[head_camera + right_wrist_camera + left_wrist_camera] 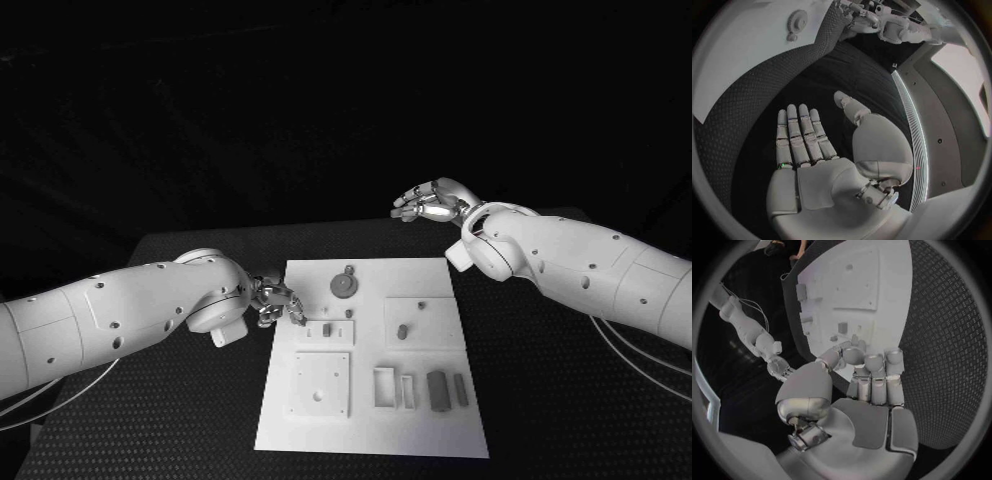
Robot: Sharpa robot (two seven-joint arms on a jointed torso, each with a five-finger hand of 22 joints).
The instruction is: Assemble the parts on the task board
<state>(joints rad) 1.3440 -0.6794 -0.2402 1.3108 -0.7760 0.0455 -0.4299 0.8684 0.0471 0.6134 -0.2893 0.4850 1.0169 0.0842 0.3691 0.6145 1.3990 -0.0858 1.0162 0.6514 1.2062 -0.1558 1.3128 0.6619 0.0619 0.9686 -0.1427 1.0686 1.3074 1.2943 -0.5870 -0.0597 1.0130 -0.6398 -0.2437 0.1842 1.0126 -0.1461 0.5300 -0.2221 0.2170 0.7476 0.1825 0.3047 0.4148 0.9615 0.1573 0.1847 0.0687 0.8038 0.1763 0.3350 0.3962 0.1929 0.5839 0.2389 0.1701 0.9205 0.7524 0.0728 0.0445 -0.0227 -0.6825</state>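
Note:
The white task board (421,428) lies in the middle of the black table. On it are a dark round gear (343,284), two small upright pieces (327,329) (404,328), a square plate (320,383), a frame (391,387) and two grey bars (438,390). My left hand (277,300) is at the board's left edge with its fingers (873,365) curled and the thumb near them; most likely something is held between them. A small piece (842,328) stands just beyond the fingertips. My right hand (433,203) hangs above the table past the board's far right corner, palm (817,170) flat, fingers straight and empty.
Black textured table (577,400) surrounds the board on all sides. The right wrist view shows the board's far edge (742,50) with the gear (798,21) and, beyond it, my left hand (856,10).

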